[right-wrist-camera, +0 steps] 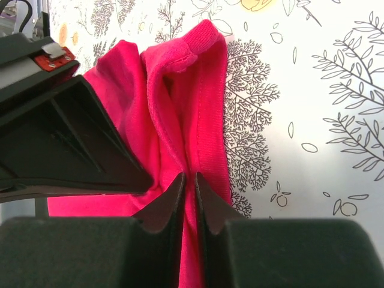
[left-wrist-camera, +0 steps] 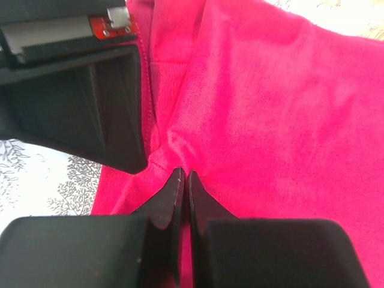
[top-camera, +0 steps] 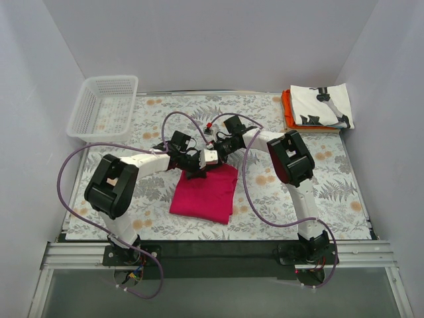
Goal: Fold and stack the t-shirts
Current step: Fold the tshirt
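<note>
White walls box in a leaf-printed worktop; at its middle lies the crimson-pink t-shirt, folded to a squat oblong whose sides run far to near, leaning slightly left. Left tool and right tool meet at its far edge; only the wrist views show each pair of tips clamped together on a raised ridge of that cloth. Far right, the white t-shirt rests folded on the orange t-shirt; a mesh basket sits far left.

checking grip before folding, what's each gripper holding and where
Both hold the pink shirt at its far edge: the left gripper pinches a fold, the right gripper a fold by a stitched hem.
</note>
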You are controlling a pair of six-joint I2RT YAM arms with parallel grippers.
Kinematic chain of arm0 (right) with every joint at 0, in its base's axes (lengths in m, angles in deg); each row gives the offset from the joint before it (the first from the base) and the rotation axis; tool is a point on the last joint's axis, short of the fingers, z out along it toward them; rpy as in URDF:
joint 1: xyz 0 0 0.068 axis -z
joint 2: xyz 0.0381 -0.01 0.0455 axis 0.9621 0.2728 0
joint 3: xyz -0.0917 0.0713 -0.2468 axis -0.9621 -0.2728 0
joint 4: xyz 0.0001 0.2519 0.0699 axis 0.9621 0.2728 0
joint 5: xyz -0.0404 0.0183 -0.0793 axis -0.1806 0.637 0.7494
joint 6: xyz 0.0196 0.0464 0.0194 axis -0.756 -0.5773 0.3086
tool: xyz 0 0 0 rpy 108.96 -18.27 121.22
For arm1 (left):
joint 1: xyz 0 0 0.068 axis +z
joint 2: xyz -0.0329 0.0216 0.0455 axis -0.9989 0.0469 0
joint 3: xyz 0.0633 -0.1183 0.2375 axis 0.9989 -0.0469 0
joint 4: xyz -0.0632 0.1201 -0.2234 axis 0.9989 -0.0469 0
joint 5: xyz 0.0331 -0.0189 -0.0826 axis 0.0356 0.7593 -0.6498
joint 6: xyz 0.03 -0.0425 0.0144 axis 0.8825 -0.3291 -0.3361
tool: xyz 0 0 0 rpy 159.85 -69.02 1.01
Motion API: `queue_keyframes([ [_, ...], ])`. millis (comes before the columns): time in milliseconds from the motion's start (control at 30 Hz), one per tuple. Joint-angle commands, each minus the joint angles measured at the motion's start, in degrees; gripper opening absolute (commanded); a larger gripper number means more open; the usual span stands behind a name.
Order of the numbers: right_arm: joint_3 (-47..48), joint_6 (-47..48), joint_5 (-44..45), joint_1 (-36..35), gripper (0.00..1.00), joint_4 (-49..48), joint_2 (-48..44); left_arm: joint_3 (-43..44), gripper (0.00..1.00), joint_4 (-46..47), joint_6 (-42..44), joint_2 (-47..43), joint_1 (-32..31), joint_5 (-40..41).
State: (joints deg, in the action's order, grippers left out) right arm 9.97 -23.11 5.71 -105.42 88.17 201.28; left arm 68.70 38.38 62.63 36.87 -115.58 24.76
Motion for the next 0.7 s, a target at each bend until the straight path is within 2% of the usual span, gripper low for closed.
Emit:
queue_keyframes([
  [0,-2.3,1.7,5.4,-0.7,0.16,-0.6,1.2,1.8,0.0,0.1,-0.4,-5.3,-0.4,-1.2],
  [333,-2.3,1.2,3.7,-0.7,0.16,-1.3,1.4,5.3,0.0,-2.9,0.9,-8.9,-0.4,-1.7],
  [667,-2.9,2.0,0.4,-0.7,0.17,-1.6,1.5,6.6,0.0,-1.6,2.0,-9.5,-0.3,-3.1],
])
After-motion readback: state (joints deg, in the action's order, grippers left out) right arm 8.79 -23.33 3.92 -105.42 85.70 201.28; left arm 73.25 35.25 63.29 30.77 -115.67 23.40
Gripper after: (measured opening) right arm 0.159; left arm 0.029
